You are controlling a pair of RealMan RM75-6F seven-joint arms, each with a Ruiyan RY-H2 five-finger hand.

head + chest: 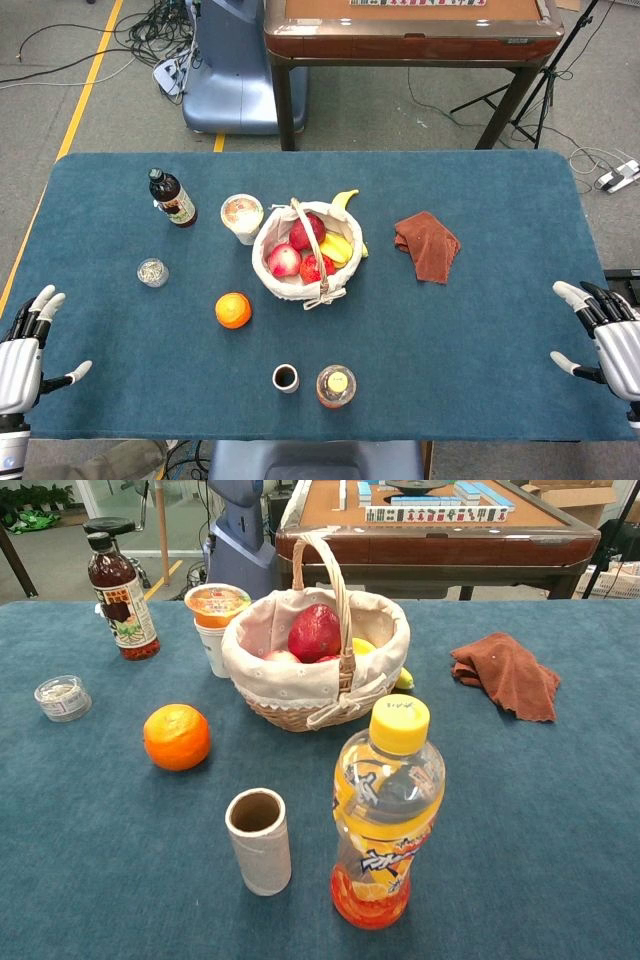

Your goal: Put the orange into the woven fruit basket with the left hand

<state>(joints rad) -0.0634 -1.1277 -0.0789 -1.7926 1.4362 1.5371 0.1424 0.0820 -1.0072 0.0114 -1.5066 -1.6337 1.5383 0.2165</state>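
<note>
The orange lies on the blue table, just left of and nearer than the woven fruit basket. The basket has a white lining and a tall handle, and holds red fruit and a banana. My left hand hovers at the table's near left corner, fingers spread, holding nothing, far from the orange. My right hand is at the near right edge, fingers also apart and empty. Neither hand shows in the chest view.
A dark sauce bottle, a sealed cup and a small clear jar stand left of the basket. A cardboard tube and an orange drink bottle stand near the front. A brown cloth lies right.
</note>
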